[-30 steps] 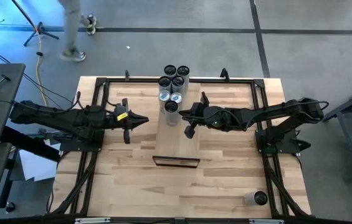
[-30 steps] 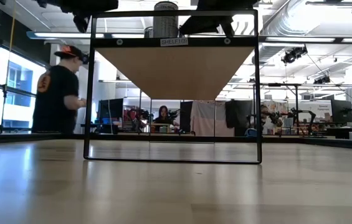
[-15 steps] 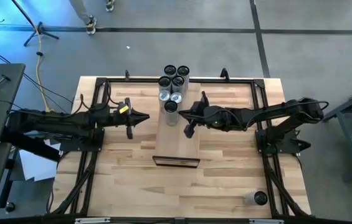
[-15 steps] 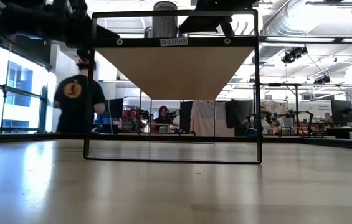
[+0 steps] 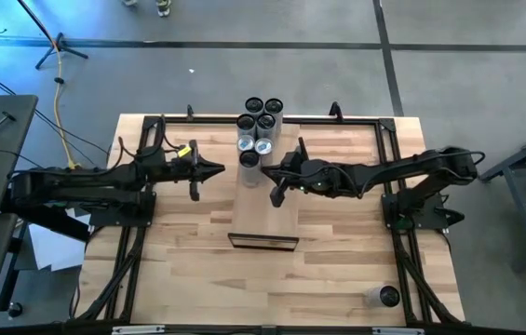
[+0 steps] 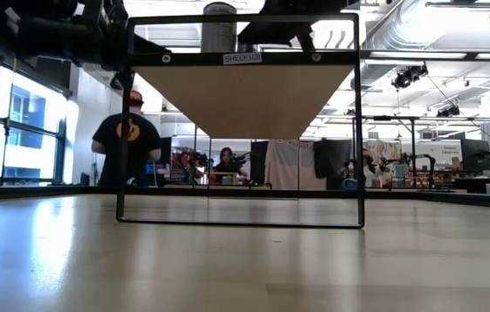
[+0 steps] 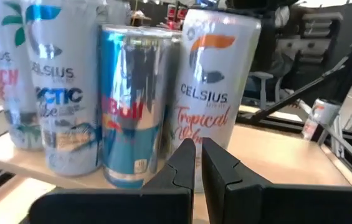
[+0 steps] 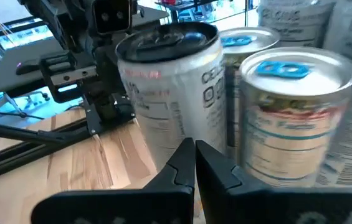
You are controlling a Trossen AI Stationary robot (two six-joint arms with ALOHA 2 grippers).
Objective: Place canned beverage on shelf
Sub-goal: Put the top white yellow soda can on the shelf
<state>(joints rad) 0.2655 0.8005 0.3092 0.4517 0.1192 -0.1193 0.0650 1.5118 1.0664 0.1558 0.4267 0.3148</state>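
The shelf (image 5: 264, 216) is a pale board raised on a dark frame (image 6: 240, 59) at mid-table. Several cans (image 5: 259, 126) stand on their bases at its far end. One dark-topped white can (image 5: 249, 160) stands alone just nearer, and shows in the low view on the shelf's top (image 6: 219, 26). My right gripper (image 5: 265, 169) is shut and level at this can's right side. My left gripper (image 5: 222, 169) is shut, level, and a little to the can's left, off the shelf's left edge. In its wrist view the shut fingers (image 7: 194, 163) point at the can (image 7: 216, 87). My right gripper meets the lone can's side wall, low down (image 8: 163, 146), with the tips of its shut fingers (image 8: 185, 155). It comes level from the table's right. The fingers hide the exact spot of touch. The can stands upright on the shelf.
Another can (image 5: 384, 297) is near the table's near right corner. The dark arm frames (image 5: 151, 186) run along both sides of the table. A person (image 6: 127, 139) stands in the room beyond the far edge.
My left gripper has swung toward the far edge and sunk a little, ending beside the shelf, still shut. The lone can has slid a short way along the shelf toward the table's left, still upright, and my shut right gripper has followed it.
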